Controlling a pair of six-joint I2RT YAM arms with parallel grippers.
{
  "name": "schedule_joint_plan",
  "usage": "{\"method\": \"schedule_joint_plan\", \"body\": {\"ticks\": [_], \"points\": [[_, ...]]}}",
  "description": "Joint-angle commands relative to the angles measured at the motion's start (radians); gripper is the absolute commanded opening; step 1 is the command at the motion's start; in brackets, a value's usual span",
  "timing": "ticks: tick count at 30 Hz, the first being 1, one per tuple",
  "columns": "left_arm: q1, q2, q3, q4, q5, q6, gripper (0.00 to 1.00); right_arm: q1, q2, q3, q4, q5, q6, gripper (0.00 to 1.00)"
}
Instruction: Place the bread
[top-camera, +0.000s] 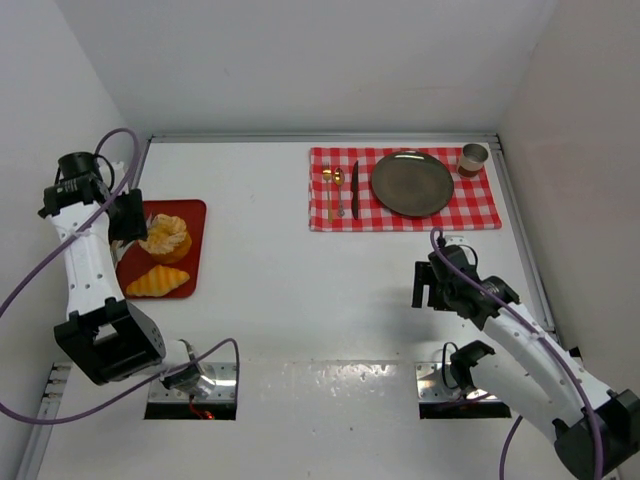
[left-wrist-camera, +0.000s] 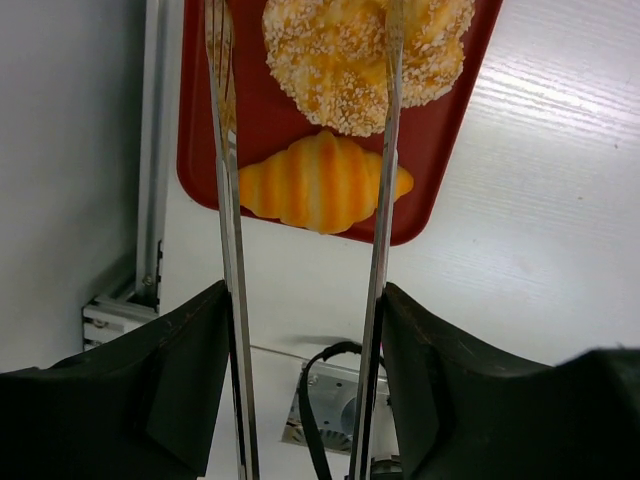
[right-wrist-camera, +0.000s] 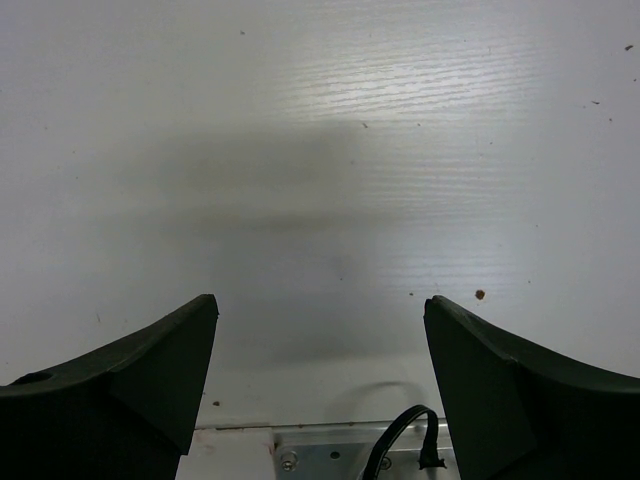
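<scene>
Left gripper (left-wrist-camera: 305, 290) clasps a pair of metal tongs (left-wrist-camera: 383, 200) between its fingers, squeezed only partway, blades apart; the blades reach over the red tray (left-wrist-camera: 430, 150), crossing the croissant (left-wrist-camera: 315, 185) and the round bun (left-wrist-camera: 330, 60) lying beside it; whether they touch either cannot be told; right gripper (right-wrist-camera: 320, 300) gapes wide, empty, above the white table (right-wrist-camera: 320, 120).

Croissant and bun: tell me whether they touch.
Cannot tell. In the left wrist view the croissant meets the bun with no red tray showing between, but the slant could hide a gap.
</scene>
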Motion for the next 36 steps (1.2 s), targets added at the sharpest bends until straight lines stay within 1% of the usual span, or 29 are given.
{"method": "schedule_joint_plan", "body": {"ticks": [1, 5, 7, 9, 12, 13, 15, 16, 18, 22, 25, 26, 28, 29, 30, 32, 35, 36], "points": [[0.048, -0.024, -0.020, 0.066, 0.099, 0.021, 0.63, 0.003, 0.008, 0.035, 0.004, -0.019, -0.015, 0.84], [0.123, -0.015, -0.106, 0.109, 0.129, 0.030, 0.63, 0.004, -0.004, 0.041, 0.001, -0.022, -0.006, 0.84], [0.148, -0.006, -0.123, 0.141, 0.139, 0.030, 0.63, 0.001, -0.017, 0.037, -0.008, -0.020, 0.001, 0.84], [0.169, 0.007, -0.146, 0.156, 0.177, 0.040, 0.63, 0.003, -0.034, 0.026, -0.013, -0.020, 0.014, 0.84], [0.199, 0.054, -0.156, 0.156, 0.327, 0.064, 0.63, 0.003, -0.052, 0.017, -0.024, -0.019, 0.026, 0.83], [0.199, 0.068, -0.156, 0.173, 0.338, 0.064, 0.63, 0.001, -0.052, 0.017, -0.027, -0.017, 0.026, 0.83], [0.199, 0.083, -0.168, 0.195, 0.338, 0.049, 0.61, 0.004, -0.057, 0.023, -0.036, -0.013, 0.026, 0.83], [0.199, 0.092, -0.168, 0.195, 0.338, 0.037, 0.58, 0.003, -0.055, 0.026, -0.042, -0.008, 0.026, 0.83], [0.199, 0.118, -0.177, 0.195, 0.347, 0.036, 0.56, 0.003, -0.058, 0.035, -0.048, -0.002, 0.026, 0.83], [0.199, 0.138, -0.186, 0.195, 0.278, 0.036, 0.50, 0.003, -0.064, 0.032, -0.051, 0.012, 0.023, 0.83], [0.199, 0.138, -0.163, 0.195, 0.258, 0.036, 0.37, 0.003, -0.060, 0.028, -0.039, 0.013, 0.023, 0.83], [0.199, 0.128, -0.154, 0.195, 0.258, 0.036, 0.28, 0.003, -0.054, 0.026, -0.036, 0.010, 0.021, 0.83], [0.199, 0.119, -0.116, 0.195, 0.258, 0.036, 0.19, 0.004, -0.043, 0.028, -0.027, 0.007, 0.021, 0.83], [0.174, 0.119, -0.099, 0.183, 0.237, 0.027, 0.11, 0.005, -0.035, 0.031, -0.025, 0.006, 0.017, 0.83], [0.162, 0.119, -0.062, 0.182, 0.237, 0.027, 0.05, 0.001, -0.026, 0.032, -0.018, 0.006, 0.014, 0.83], [0.139, 0.119, -0.021, 0.152, 0.237, 0.027, 0.00, 0.001, -0.014, 0.034, 0.001, 0.010, 0.011, 0.83], [0.128, 0.152, 0.079, 0.095, 0.249, 0.027, 0.00, 0.001, 0.000, 0.037, 0.016, 0.019, 0.008, 0.83], [0.104, 0.152, 0.108, 0.078, 0.261, 0.027, 0.00, 0.001, 0.003, 0.037, 0.021, 0.023, 0.006, 0.83]]}}
